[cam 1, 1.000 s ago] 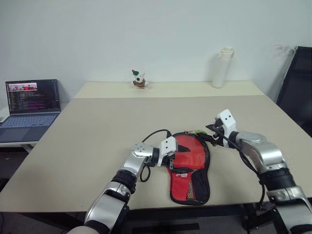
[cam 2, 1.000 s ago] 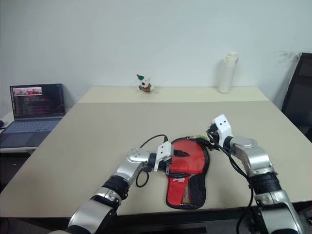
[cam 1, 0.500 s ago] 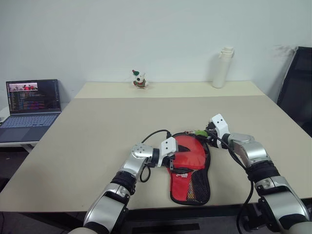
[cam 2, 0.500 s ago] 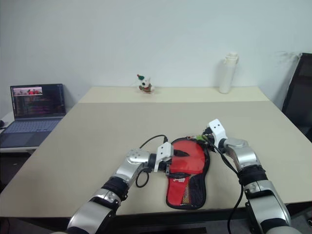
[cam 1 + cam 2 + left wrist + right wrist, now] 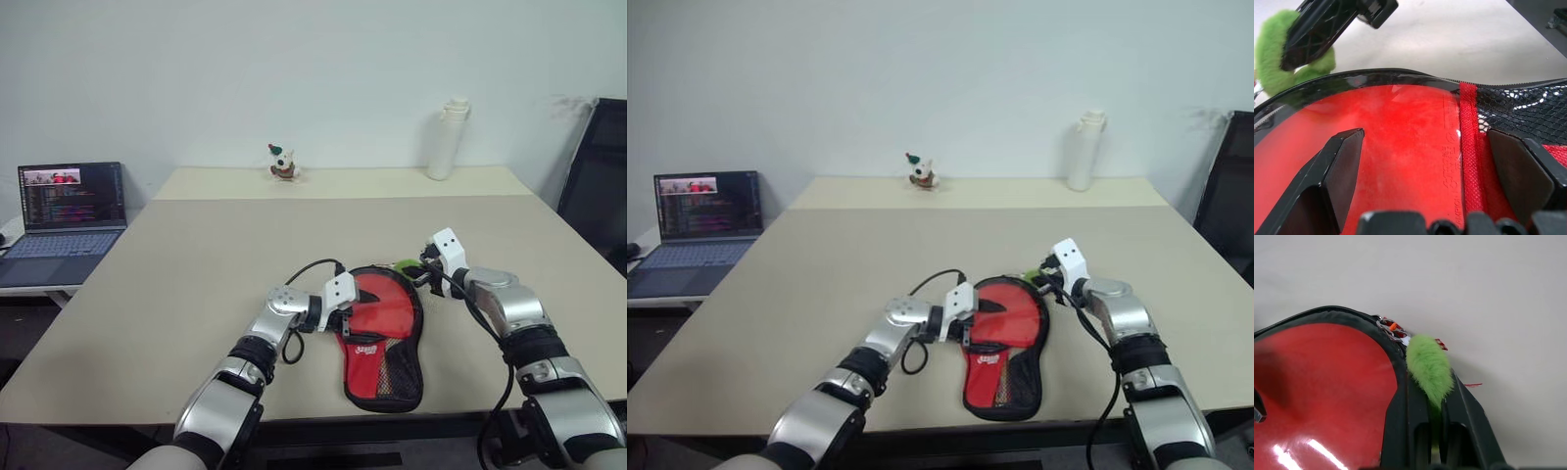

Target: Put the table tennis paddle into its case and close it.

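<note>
Red case (image 5: 384, 328) flat at the table's near edge, paddle apparently inside | our left gripper (image 5: 351, 311) spread wide over it | right gripper (image 5: 1431, 401) pinches the green tag (image 5: 1429, 368) | zipping remains

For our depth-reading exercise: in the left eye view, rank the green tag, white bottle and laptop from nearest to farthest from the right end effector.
1. Green tag, pinched in the right end effector at the case's top edge.
2. White bottle, at the table's far edge.
3. Laptop, far left, beside the table.
</note>
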{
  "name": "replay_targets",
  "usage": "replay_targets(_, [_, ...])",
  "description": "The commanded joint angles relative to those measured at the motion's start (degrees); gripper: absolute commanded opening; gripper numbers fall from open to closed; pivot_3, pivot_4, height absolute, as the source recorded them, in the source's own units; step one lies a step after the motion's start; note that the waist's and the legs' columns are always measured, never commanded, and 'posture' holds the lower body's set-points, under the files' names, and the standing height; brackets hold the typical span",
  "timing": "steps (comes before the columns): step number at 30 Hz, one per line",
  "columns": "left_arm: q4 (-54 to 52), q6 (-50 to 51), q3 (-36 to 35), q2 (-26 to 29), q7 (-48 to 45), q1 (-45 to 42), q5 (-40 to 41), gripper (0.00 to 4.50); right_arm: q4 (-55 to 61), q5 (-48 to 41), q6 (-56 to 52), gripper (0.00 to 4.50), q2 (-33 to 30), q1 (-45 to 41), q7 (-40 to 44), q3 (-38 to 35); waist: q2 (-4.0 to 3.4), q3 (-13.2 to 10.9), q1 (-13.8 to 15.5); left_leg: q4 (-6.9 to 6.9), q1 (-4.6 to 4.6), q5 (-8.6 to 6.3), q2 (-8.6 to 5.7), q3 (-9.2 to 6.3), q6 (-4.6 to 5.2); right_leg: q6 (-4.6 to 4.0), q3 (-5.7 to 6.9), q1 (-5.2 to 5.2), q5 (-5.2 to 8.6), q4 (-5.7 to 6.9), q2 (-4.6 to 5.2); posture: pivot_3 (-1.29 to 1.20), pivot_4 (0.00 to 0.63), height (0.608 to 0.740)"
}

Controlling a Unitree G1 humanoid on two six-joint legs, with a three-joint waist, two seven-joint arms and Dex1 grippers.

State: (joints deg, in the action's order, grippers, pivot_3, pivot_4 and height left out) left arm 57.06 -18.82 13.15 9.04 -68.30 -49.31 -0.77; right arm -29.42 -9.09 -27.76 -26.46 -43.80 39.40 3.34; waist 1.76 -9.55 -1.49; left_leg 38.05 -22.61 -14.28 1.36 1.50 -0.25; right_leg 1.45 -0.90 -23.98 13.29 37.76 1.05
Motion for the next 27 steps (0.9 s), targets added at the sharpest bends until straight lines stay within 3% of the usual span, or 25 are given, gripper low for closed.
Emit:
replay_targets(1, [3.63, 1.85, 3.32, 0.36, -2.71, 3.4, -3.45, 4.38, 4.03, -0.07, -1.97, 0.02, -3.14, 1.4, -0.4, -2.64, -0.02, 0.03, 0.02, -0.01, -0.01, 0.0, 0.0, 0.0, 0.0, 0.0, -0.01, 0.0, 0.0, -0.02, 0.0, 0.0, 0.15, 0.74])
replay_targets(13, [0.25, 3.97, 4.42, 0.51, -8.17, 5.85, -2.39, 4.38, 1.14, 1.32, -4.76, 0.02, -6.67, 1.12, -4.46, -4.4, -0.13, 0.15, 0.06, -0.13, -0.1, -0.08, -0.01, -0.01, 0.14, -0.08, 0.02, -0.01, -0.03, -0.21, 0.0, 0.0, 0.15, 0.74])
replay_targets(18, [-0.07, 4.04, 4.4, 0.48, -7.12, 6.29, -2.65, 4.38, 11.45, -1.11, -10.69, 0.02, -10.24, 6.61, 0.36, -4.64, -0.21, 0.28, 0.35, -0.14, -0.21, -0.15, 0.0, -0.07, 0.25, -0.09, 0.08, -0.01, -0.04, -0.44, 0.0, 0.0, 0.15, 0.74])
replay_targets(27, [0.74, 3.3, 4.21, -0.61, -4.9, 5.69, -2.86, 4.38, 50.74, -13.27, -27.19, 0.02, -22.18, 33.2, 8.34, -10.14, -0.52, 0.62, 1.61, -0.08, -0.16, -0.46, -0.01, -0.13, 0.74, 0.15, 0.14, 0.27, 0.11, -0.79, 0.0, 0.0, 0.15, 0.74])
